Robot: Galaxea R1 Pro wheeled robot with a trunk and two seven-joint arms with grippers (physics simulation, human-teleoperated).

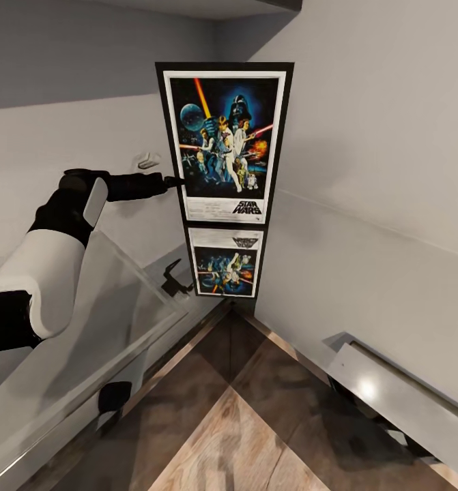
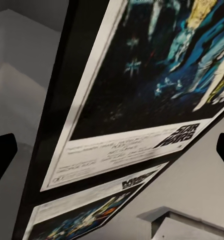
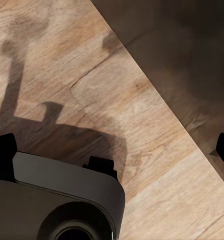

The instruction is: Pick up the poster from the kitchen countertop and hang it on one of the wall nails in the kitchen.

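We've got the Star Wars poster (image 1: 224, 141) up in the corner of the kitchen, upright over the shiny grey countertop (image 1: 85, 327) — its reflection shows right below it. Our left gripper (image 1: 176, 182) is open by the poster's left frame edge. On the wall beside the arm there's a small nail (image 1: 147, 161). Right gripper (image 3: 112, 150) hangs over the wood floor (image 3: 157, 150) — fingers spread apart
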